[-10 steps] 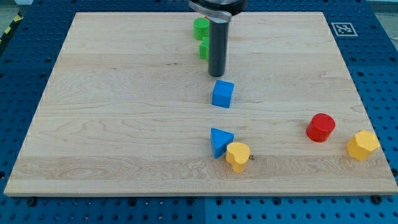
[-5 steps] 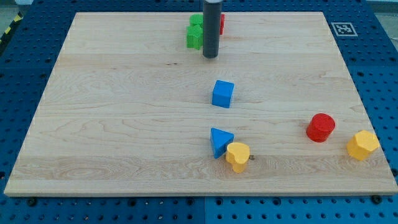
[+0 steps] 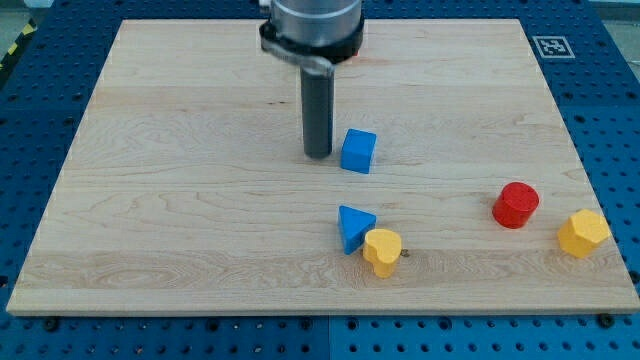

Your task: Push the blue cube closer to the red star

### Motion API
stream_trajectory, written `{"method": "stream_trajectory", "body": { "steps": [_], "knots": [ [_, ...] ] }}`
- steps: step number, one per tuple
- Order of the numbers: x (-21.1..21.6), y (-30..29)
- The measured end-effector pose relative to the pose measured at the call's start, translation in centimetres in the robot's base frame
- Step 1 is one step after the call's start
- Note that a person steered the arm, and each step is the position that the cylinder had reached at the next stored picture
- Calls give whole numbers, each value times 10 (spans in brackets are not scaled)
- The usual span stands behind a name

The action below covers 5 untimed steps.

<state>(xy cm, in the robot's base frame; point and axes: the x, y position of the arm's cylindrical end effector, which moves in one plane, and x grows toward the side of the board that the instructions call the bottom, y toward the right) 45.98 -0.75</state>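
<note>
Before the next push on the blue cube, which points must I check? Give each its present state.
1. My tip stands just at the view's left of the blue cube: ok.
2. Contact of tip with cube: cannot tell.
3. Red star in view: not ok, the arm covers the view's top middle.
4. Push direction toward the star: cannot tell.
5. Blue triangular block, yellow block and red cylinder lie away from the cube: ok.
</note>
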Motion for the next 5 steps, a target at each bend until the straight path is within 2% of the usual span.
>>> {"method": "stream_trajectory", "body": {
  "steps": [1, 3, 5],
  "knots": [
    [49, 3],
    [50, 55],
    [45, 53]
  ]
}}
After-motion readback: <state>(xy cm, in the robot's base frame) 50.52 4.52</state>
